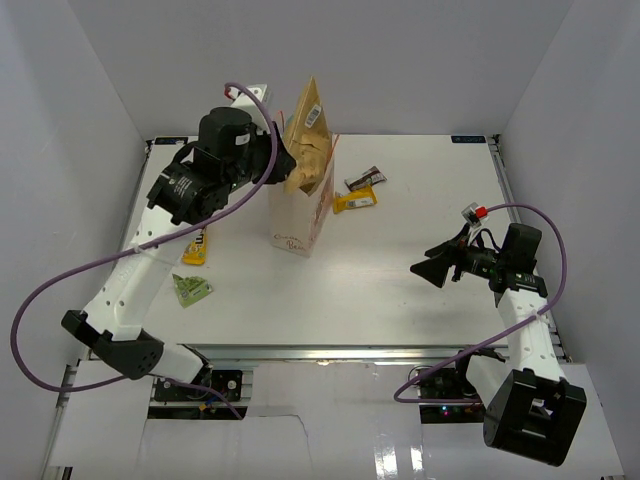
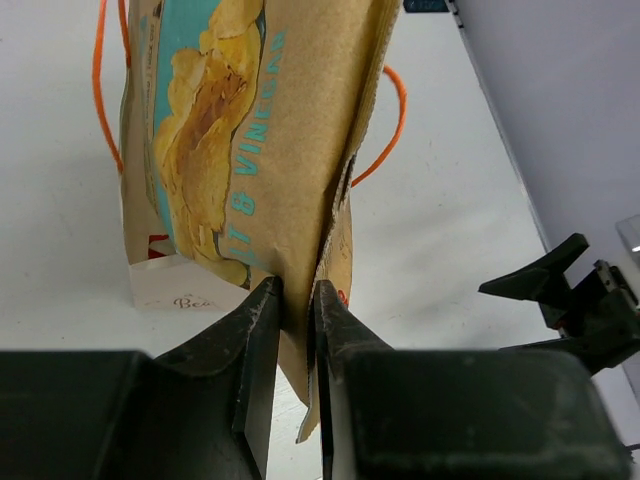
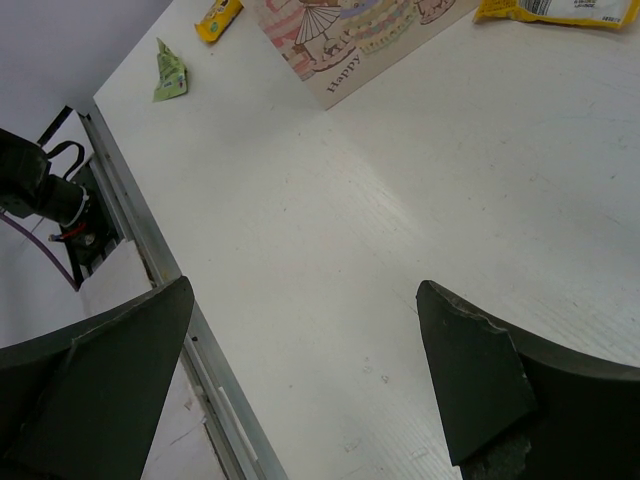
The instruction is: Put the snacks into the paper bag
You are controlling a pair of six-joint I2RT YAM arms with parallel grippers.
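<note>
Lettering "& VINEGA" on chip bag (image 2: pixel 300 130), "Happy" on paper bag (image 3: pixel 352 45).

Left end effector (image 2: pixel 297 292), reaching forward, pinches the chip bag (image 2: pixel 270 130); right end effector (image 3: pixel 305 292) hovers low, jaws wide.

The chip bag (image 2: pixel 280 150) looks like matt, grainy brown paper. The paper bag (image 1: pixel 295 225) is smooth cream paper, and the counter (image 3: pixel 450 180) is white, smooth and faintly scuffed.
</note>
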